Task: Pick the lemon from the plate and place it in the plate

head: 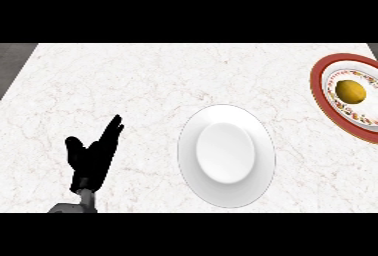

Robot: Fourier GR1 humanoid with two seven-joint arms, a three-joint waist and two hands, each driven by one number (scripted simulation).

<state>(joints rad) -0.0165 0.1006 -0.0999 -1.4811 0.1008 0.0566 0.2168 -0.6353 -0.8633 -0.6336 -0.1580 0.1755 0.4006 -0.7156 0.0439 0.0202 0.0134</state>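
Note:
A yellow lemon (351, 91) lies in the middle of a red-rimmed patterned plate (320, 80) at the counter's right edge, partly cut off by the view. A plain white plate (226, 155) sits near the centre front of the marble counter with nothing on it. My left hand (92, 157) rests at the lower left, fingers straight and pointing up, holding nothing, well left of the white plate. My right hand does not show.
The white marble counter (133, 85) stretches across the view. A dark floor strip (13, 62) borders its far left edge.

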